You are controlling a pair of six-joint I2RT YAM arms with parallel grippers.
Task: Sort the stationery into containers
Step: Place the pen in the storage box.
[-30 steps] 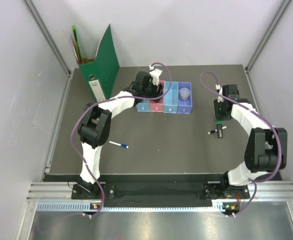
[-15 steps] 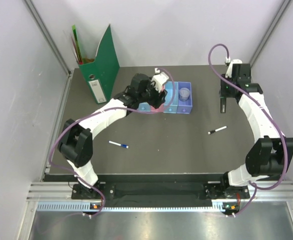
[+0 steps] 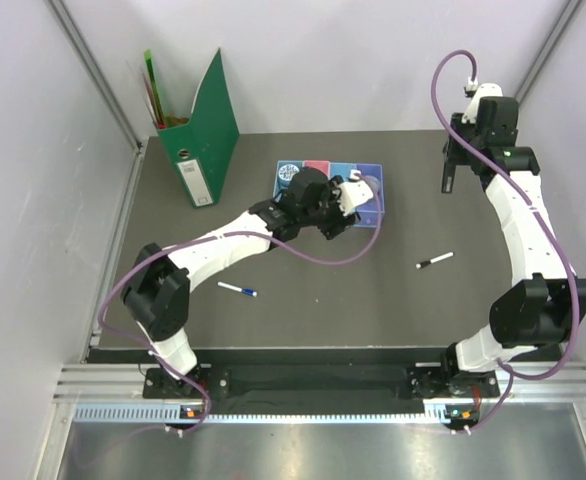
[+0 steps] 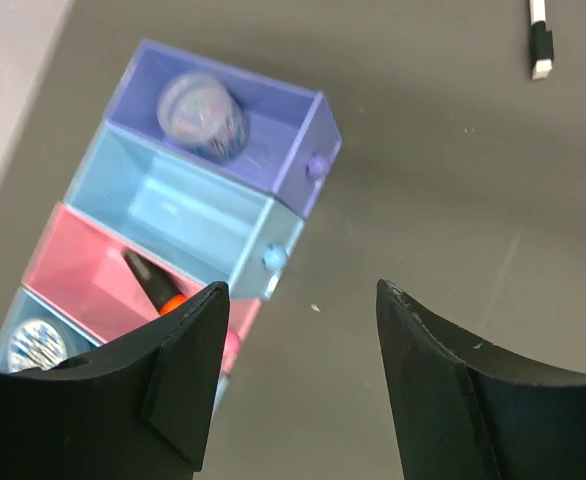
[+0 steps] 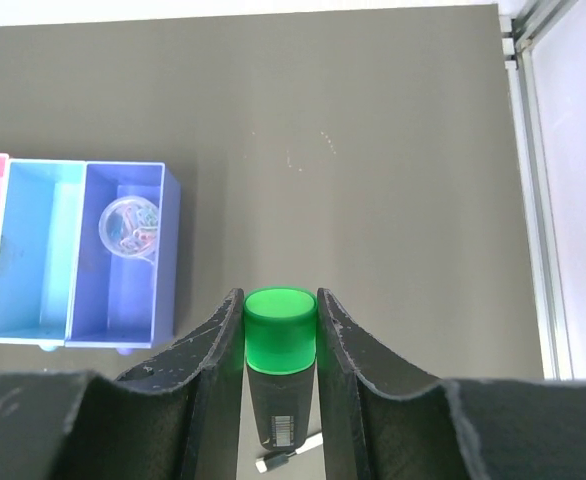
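four small trays stand side by side at the far middle of the dark table (image 3: 323,300), touching one another in a row: a blue tray (image 3: 281,186), a pink tray (image 4: 68,262), a light blue tray (image 4: 163,205) and a purple tray (image 4: 273,118). the blue tray holds a round bluish disc (image 4: 33,345), and the purple tray holds a clear disc (image 4: 201,112) with coloured bits inside. an orange-and-black highlighter (image 4: 145,278) lies slanted in the pink tray, and the light blue tray shows only its own floor. the left gripper (image 4: 301,290) hangs over the near side of the row, just in front of the pink and light blue trays, its two fingers spread wide with nothing between them. the right gripper (image 5: 280,298) is up over the far right part of the table, well apart from the trays, and its fingers are pressed tight on a black marker (image 5: 279,330), the green cap turned toward the wrist camera. two pens lie loose on the table: a white pen with a blue cap (image 3: 237,290) near the left arm's side, and a black-and-white pen (image 3: 435,261) on the right, between the trays and the right arm's base. a tall green file holder (image 3: 198,140) stands at the far left corner with coloured sheets sticking out.
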